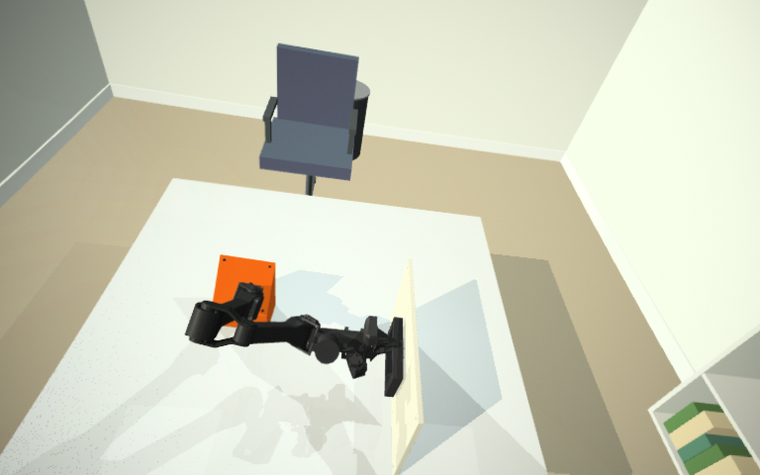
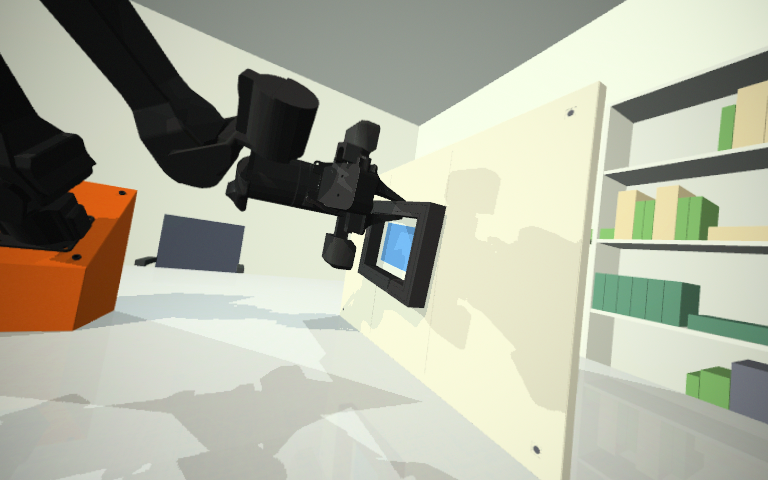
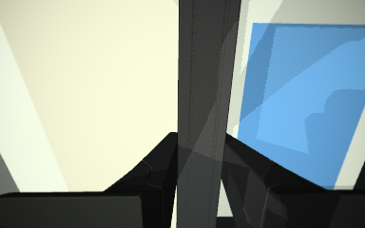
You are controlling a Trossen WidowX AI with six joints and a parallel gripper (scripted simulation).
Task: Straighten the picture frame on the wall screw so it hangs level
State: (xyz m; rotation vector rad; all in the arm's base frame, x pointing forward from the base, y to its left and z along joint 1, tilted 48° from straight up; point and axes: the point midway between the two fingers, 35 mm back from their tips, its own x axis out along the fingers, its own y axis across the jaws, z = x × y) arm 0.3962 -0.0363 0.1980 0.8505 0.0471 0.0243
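The tool (image 1: 396, 339) (image 2: 396, 208) (image 3: 201, 135) is clamped on the top bar of the black picture frame (image 1: 394, 363) (image 2: 425, 254) (image 3: 204, 71), which is held beside the upright panel (image 1: 413, 358) (image 2: 509, 271) (image 3: 119, 85).

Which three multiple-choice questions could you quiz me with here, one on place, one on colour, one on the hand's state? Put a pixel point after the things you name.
1. Where is the orange block (image 1: 243, 273) (image 2: 42, 294)?
A. Under the chair
B. On a bookshelf
C. On the white table

2. What colour is the picture frame's border?
A. Black
B. Red
C. Yellow

3. What is the hand doing?
A. Standing wide open
B. Gripping the frame
C. Holding a book

1: C, the top view shows it on the table (image 1: 224, 224) (image 2: 226, 350), beneath the arm.
2: A, the border (image 1: 394, 363) (image 2: 425, 254) (image 3: 201, 71) is black around a blue picture.
3: B, the hand's (image 1: 395, 341) (image 2: 396, 208) (image 3: 201, 138) fingers meet both sides of the border.
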